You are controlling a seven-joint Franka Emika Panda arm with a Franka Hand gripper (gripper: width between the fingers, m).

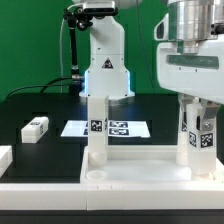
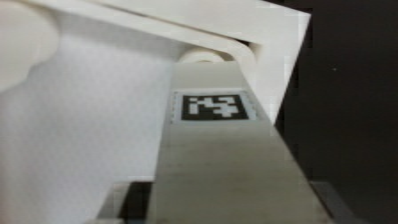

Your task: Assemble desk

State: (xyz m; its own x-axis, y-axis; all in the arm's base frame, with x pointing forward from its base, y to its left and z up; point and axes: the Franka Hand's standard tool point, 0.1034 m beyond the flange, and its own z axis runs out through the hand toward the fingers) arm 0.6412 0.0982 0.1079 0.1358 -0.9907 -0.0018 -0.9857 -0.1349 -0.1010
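Nearest the lens, a low white rail (image 1: 40,205) runs across the foreground of the exterior view. The tabletop (image 1: 140,172) lies flat on the black counter (image 1: 40,105) just behind it.

Three legs stand upright on the tabletop. The left leg (image 1: 97,125) stands free at the corner toward the exterior view's left. The other two stand toward the exterior view's right, one of them directly under the claw (image 1: 198,104).

The claw pinches that leg near its top. In the wrist view this leg (image 2: 217,160) fills the space between the fingers. Its tag (image 2: 217,107) faces the camera, and its far end meets a rounded corner socket (image 2: 214,55) of the tabletop (image 2: 71,120). Whether the leg is fully seated cannot be told.

A loose leg (image 1: 35,128) lies on its side on the counter toward the exterior view's left, well apart from the tabletop. The marker board (image 1: 105,128) lies flat behind the tabletop.
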